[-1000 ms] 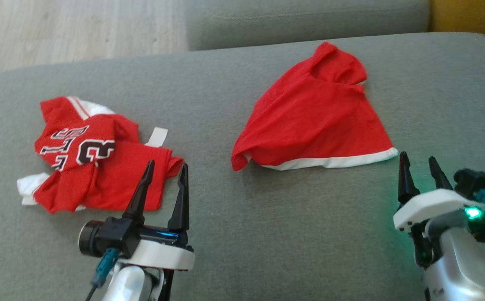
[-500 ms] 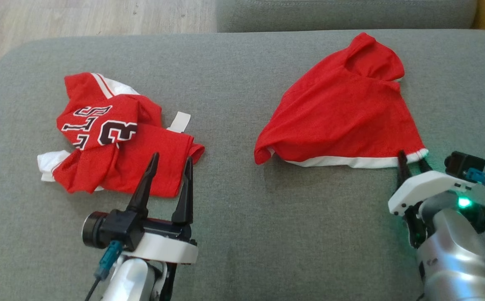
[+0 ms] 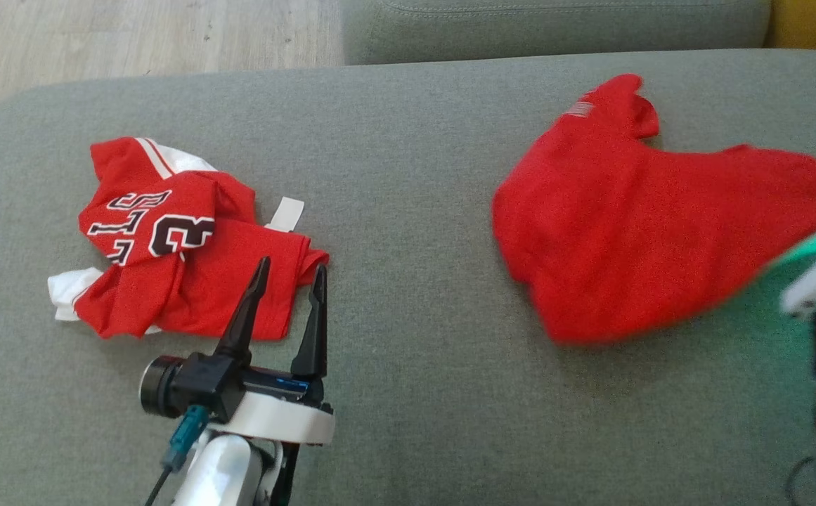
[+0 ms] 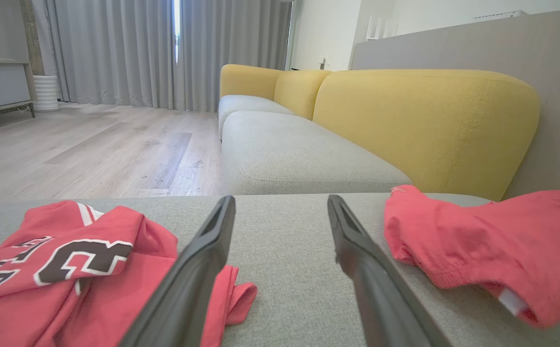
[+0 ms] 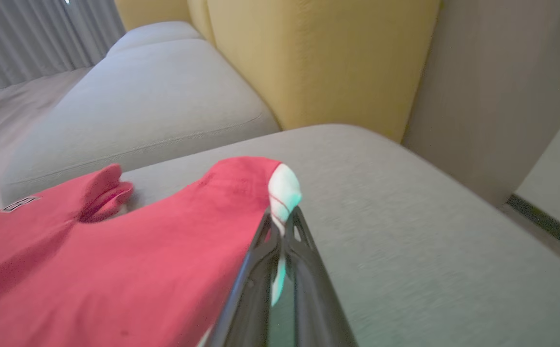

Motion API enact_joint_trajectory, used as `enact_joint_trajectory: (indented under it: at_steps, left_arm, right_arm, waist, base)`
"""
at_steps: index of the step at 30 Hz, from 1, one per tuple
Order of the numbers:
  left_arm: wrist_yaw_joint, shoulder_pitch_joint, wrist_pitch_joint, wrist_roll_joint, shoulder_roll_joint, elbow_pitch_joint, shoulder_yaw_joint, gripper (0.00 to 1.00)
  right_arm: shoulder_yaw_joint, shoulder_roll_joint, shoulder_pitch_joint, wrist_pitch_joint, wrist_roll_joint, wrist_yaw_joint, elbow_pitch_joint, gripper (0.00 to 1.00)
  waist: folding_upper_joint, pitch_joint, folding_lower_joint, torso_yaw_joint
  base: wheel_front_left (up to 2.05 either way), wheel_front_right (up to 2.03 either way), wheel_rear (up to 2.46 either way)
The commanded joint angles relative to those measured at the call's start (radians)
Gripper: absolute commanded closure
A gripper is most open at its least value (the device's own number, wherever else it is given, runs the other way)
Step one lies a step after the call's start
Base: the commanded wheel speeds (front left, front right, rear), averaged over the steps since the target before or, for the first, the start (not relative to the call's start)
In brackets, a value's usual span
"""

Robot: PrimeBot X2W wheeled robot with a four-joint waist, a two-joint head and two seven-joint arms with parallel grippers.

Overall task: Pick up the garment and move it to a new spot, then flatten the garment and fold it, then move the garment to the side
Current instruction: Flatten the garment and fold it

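My right fingers (image 5: pixel 283 219) are pinched tight on the white hem corner of the garment (image 3: pixel 632 225); in the right wrist view a nub of that hem pokes out past the tips, tinted green by the wrist light. From the pinch, the red cloth runs away to that view's left and down onto the cushion (image 3: pixel 415 393). It ends in a small bump with a tiny printed label (image 5: pixel 19 203) that I can't read. The held corner looks raised off the cushion while the far part lies on it. In the head view the garment covers the cushion's right half and stretches to the right edge, where my right wrist is badly blurred.

My left fingers (image 3: pixel 289 266) stand wide apart with nothing between them. They point away from me at the near right edge of a crumpled jersey (image 3: pixel 169 267), and one finger overlaps that edge in the head view. I can't tell whether it touches the cloth. The jersey is red with white trim and black, white-edged numerals. It sits on the cushion's left half, well apart from the garment, with bare grey fabric between the two.

Beyond the cushion I see a second grey seat (image 4: pixel 284 159) with a yellow backrest (image 4: pixel 424 125). To the left of those are a pale wooden floor (image 4: pixel 91 149) and grey curtains (image 4: pixel 116 48).
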Motion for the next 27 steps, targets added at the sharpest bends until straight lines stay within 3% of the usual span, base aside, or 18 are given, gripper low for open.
enact_joint_trajectory:
  at_steps: [1,6,10,11,12,13,17,20,25,27]
  left_arm:
    - [0.007,-0.032,-0.005,-0.001,0.0,-0.034,0.028,0.0]
    - [0.008,-0.035,-0.005,-0.008,0.0,-0.039,0.018,0.0]
    - [0.008,-0.036,-0.005,-0.011,0.0,-0.038,0.015,0.0]
    - [0.008,-0.037,-0.005,-0.011,0.0,-0.037,0.015,0.0]
    - [0.008,-0.037,-0.005,-0.011,0.0,-0.037,0.015,0.0]
    - [0.008,-0.038,-0.005,-0.012,0.0,-0.036,0.015,0.0]
    - [0.009,-0.037,-0.005,-0.011,0.0,-0.033,0.018,0.0]
    - [0.008,-0.029,-0.005,-0.007,0.0,-0.031,0.023,0.0]
    - [0.008,-0.015,-0.005,-0.003,0.0,-0.032,0.03,0.0]
    - [0.005,-0.01,-0.005,-0.002,0.0,-0.032,0.03,0.0]
  right_arm:
    - [-0.021,-0.034,-0.043,0.014,-0.039,-0.001,-0.049,1.0]
    - [-0.155,-0.081,-0.038,0.08,-0.178,-0.001,-0.107,1.0]
    - [-0.244,-0.064,-0.031,0.127,-0.261,-0.001,-0.145,1.0]
    - [-0.272,-0.057,-0.027,0.137,-0.292,-0.001,-0.161,0.87]
    - [-0.303,-0.05,-0.023,0.149,-0.323,-0.001,-0.177,0.28]
    - [-0.335,-0.04,-0.024,0.159,-0.349,-0.001,-0.19,0.0]
    - [-0.374,0.033,-0.055,0.089,-0.407,-0.001,-0.244,0.0]
    - [-0.311,0.085,-0.073,-0.01,-0.389,-0.001,-0.246,0.0]
    - [-0.079,0.119,-0.061,-0.069,-0.232,-0.001,-0.228,0.0]
    - [0.079,0.12,-0.036,-0.072,-0.094,-0.001,-0.223,0.0]
  waist:
    - [0.0,0.001,0.0001,0.002]
    - [0.0,0.01,0.0001,0.011]
    - [0.0,0.012,0.0001,0.017]
    - [0.0,0.013,0.0001,0.018]
    - [0.0,0.013,0.0001,0.019]
    - [0.0,0.013,0.0001,0.02]
    - [0.0,0.007,0.0001,0.016]
    - [0.0,-0.008,0.0001,0.006]
    - [0.0,-0.033,0.0001,-0.012]
    - [0.0,-0.043,0.0001,-0.015]
  base:
    - [0.0,0.0,0.0]
    - [0.0,0.0,0.0]
    - [0.0,0.0,0.0]
    - [0.0,0.0,0.0]
    - [0.0,0.0,0.0]
    - [0.0,0.0,0.0]
    - [0.0,0.0,0.0]
    - [0.0,0.0,0.0]
    - [0.0,0.0,0.0]
    - [0.0,0.0,0.0]
